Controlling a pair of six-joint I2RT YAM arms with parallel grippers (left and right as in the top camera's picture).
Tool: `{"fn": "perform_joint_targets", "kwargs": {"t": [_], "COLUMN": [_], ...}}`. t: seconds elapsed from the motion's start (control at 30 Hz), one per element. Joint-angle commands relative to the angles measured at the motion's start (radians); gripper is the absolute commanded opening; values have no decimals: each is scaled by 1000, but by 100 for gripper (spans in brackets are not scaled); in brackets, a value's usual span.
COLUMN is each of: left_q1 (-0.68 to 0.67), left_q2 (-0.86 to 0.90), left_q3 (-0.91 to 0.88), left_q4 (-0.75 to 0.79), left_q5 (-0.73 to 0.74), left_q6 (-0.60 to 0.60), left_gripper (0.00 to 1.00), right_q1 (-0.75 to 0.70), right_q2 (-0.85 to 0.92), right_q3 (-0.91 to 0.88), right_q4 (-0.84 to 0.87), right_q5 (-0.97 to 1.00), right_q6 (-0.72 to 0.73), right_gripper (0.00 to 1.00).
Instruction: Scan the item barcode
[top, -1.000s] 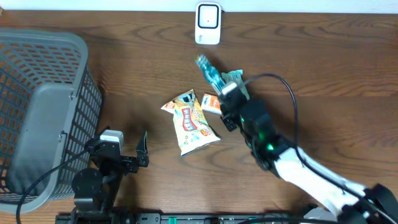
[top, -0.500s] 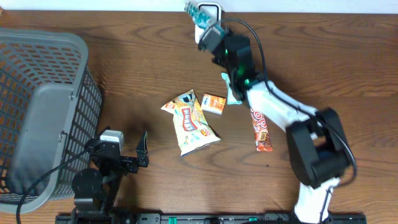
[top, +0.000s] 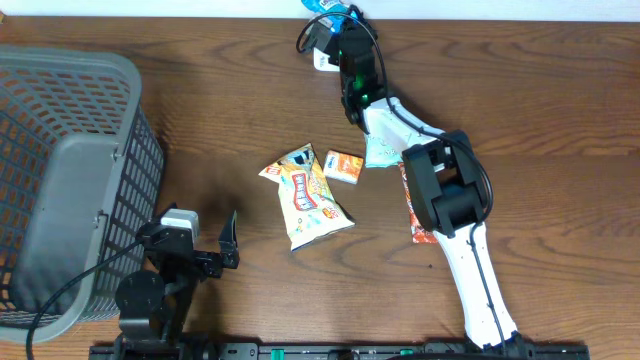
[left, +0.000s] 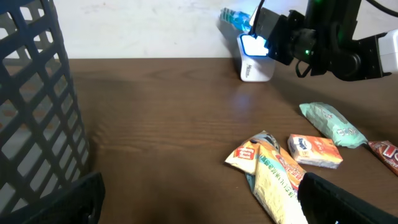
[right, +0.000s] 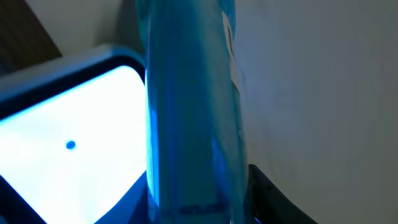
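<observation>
- The right jaws are clenched on the blue packet (top: 322, 6), holding it up at the far edge of the table, right by the scanner (left: 255, 65).
- The left jaws hang wide open and empty, down beside the basket (top: 60, 180).
- First worry: I see blue film with a white printed patch, no barcode. If the code faces away from the scanner, the read could fail.
- Second worry: the packet sits very close to the scanner, so a small push forward could knock it over.
- Third worry: the packet looks gripped near one end, so it might slip and drop off the table's back edge.
- The right wrist view shows the lit window (right: 68, 143) with the packet across its edge. From overhead the right arm (top: 385, 110) hides most of that.
- The left wrist view shows it from the side: the packet pokes above the scanner's top. I can't tell whether they touch.
</observation>
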Motion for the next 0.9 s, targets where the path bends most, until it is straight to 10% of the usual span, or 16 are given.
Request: {"fn": "perform_joint_targets", "kwargs": {"t": [0.0, 0.53, 0.87], "left_q1": [3, 3, 3], "left_q2": [-2, -2, -2], "left_q3": [-3, -3, -3], "left_q4": [0, 0, 0], "left_q5": [-6, -6, -6], "left_q6": [14, 14, 14], "left_gripper": [99, 99, 99], "right_q1": [5, -354, -779], "right_q2": [-70, -457, -457], "right_q3": [64, 54, -185], "right_q4": [21, -1046, -1015], "right_q5": [71, 225, 195], "right_q6": [-79, 433, 480], "right_gripper": [1, 1, 2]}}
